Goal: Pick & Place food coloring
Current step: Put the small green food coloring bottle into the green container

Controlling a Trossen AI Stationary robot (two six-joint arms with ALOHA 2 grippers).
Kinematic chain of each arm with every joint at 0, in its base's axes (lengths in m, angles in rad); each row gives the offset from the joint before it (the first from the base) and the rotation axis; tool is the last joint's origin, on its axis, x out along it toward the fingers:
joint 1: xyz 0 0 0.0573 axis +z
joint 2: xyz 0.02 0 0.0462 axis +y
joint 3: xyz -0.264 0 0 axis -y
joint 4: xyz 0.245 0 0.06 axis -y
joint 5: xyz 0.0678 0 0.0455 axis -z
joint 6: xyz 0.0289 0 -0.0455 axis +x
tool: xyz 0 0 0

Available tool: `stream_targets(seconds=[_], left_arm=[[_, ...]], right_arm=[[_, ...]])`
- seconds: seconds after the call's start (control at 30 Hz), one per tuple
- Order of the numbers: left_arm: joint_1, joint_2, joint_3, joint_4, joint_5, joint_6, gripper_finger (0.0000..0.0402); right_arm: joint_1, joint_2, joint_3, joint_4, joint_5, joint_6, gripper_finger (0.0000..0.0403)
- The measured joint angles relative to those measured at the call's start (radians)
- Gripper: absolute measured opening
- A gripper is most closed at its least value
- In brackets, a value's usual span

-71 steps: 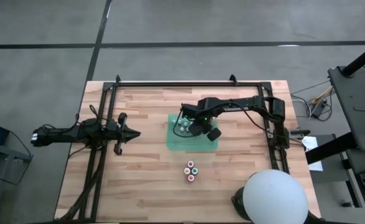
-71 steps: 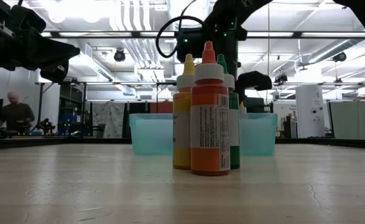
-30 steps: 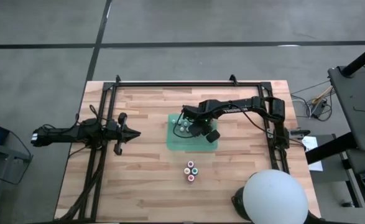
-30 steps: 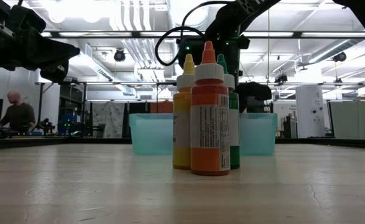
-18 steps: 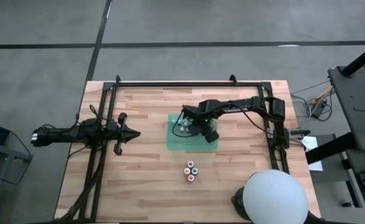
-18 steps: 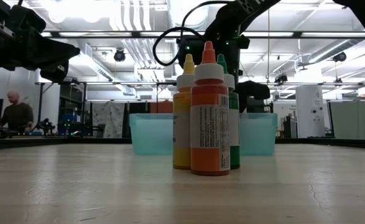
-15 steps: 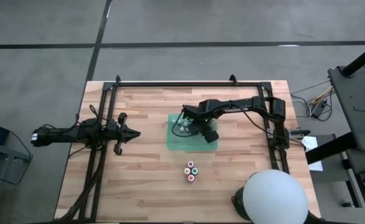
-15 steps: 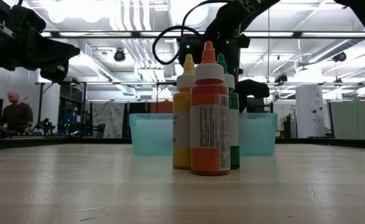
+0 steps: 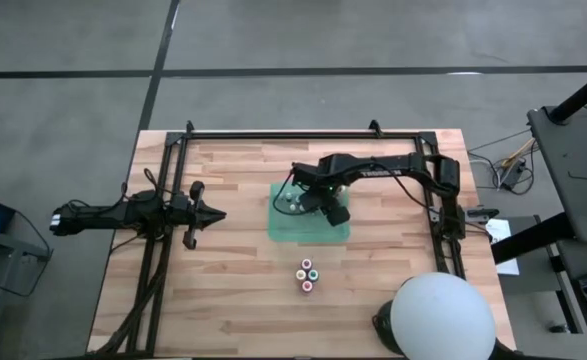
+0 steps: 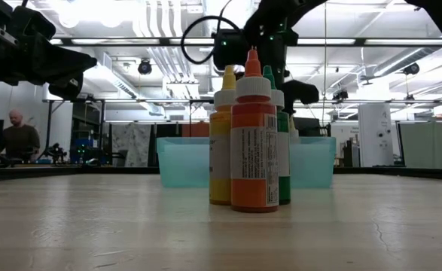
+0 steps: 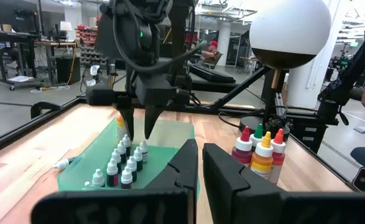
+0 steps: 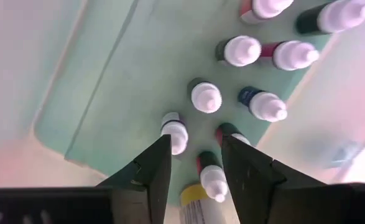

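Green tray (image 9: 308, 225) mid-worktop holds my small bottles (image 11: 121, 167); my right gripper (image 11: 137, 129) hovers above them, parted and empty. Left gripper (image 9: 211, 213), well away from the tray, is clenched.

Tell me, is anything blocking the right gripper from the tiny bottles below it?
Nothing visible is. The right gripper, open, hangs straight above the tiny bottles standing in the green tray, with only air between.
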Motion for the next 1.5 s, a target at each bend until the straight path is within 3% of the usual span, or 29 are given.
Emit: stream_targets(seconds=[0.53,0.77,1.0,1.13,1.33,1.5], left_arm=[[0.001,0.0,0.0,0.0,0.0,0.0,0.0],[0.0,0.0,0.0,0.0,0.0,0.0,0.0],[0.0,0.0,0.0,0.0,0.0,0.0,0.0],[0.0,0.0,0.0,0.0,0.0,0.0,0.0],[0.0,0.0,0.0,0.0,0.0,0.0,0.0],[0.0,0.0,0.0,0.0,0.0,0.0,0.0]], right_arm=[[-0.066,-0.009,0.174,-0.02,-0.001,0.129,0.013],[-0.131,-0.009,0.199,-0.018,-0.002,0.147,0.0125],[-0.186,-0.009,0.199,-0.015,-0.002,0.272,0.0132],[-0.211,-0.009,0.199,-0.01,-0.002,0.412,0.0129],[-0.234,-0.003,0.199,0.028,-0.001,0.751,0.0123],[-0.237,-0.003,0.199,0.015,-0.011,0.892,0.0131]])
